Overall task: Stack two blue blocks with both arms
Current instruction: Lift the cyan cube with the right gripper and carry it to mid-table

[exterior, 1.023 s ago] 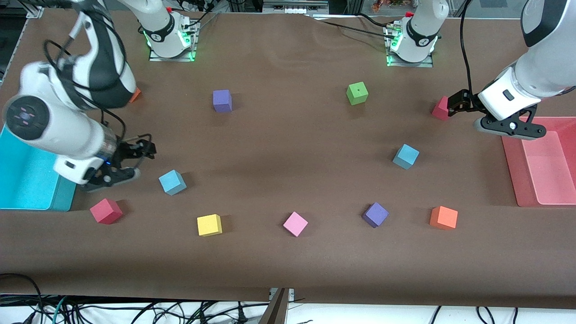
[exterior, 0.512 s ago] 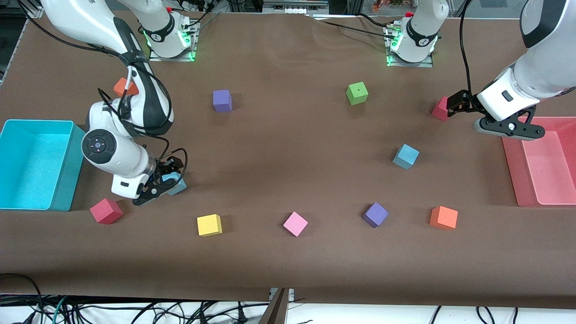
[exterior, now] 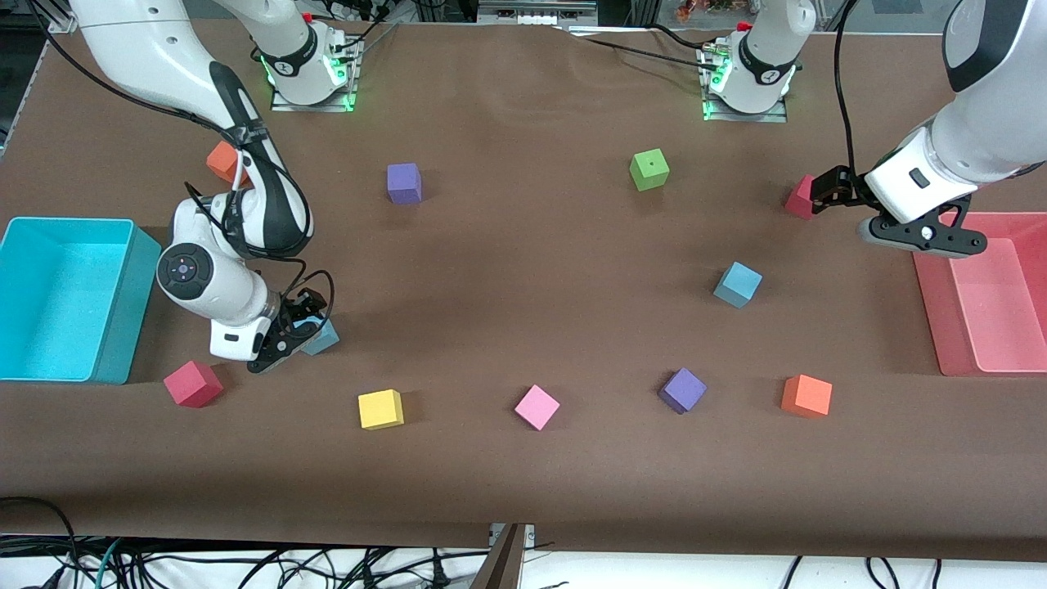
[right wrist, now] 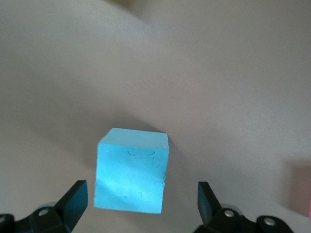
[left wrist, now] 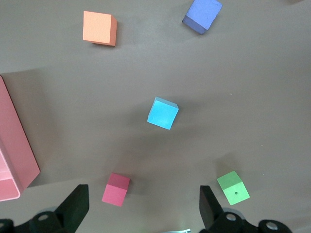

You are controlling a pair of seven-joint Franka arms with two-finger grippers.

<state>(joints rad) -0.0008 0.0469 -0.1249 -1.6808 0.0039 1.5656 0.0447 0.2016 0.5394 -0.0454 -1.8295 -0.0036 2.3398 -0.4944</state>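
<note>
Right end effector (exterior: 296,334) spread wide and empty, parked straight over the small sky-blue foam cube (right wrist: 131,171) by the cyan plastic bin (exterior: 57,296), while left end effector (exterior: 828,190), also spread, hangs well off from the other sky-blue foam cube (exterior: 738,284), so right's the obvious grab.

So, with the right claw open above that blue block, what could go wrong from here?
1. The right claw is open over the blue block, which sits nearly square to the fingers; closing is unlikely to catch corners and twist it.
2. A red block lies close by, nearer the camera; the descending wrist might nudge it.
3. The left claw, open, waits high near the pink bin; the second blue block is not under it, so its reach may lag.
</note>
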